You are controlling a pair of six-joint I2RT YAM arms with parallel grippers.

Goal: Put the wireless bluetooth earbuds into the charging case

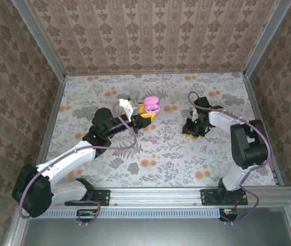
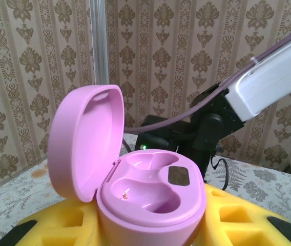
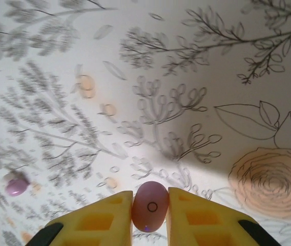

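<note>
In the left claw [image 1: 145, 113], the open pink case [image 2: 150, 218] holds nothing.

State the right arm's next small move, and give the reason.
Probably lift the right hand and carry it left toward the charging case. It is shut on one earbud, while the left hand holds the case with its lid open and both wells looking empty. The second earbud lies on the table and can wait.

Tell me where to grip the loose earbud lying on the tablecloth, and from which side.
Pinch the loose earbud across its rounded body, coming straight down from above: it lies low and alone on the flat tablecloth, leaving only its sides graspable.
</note>
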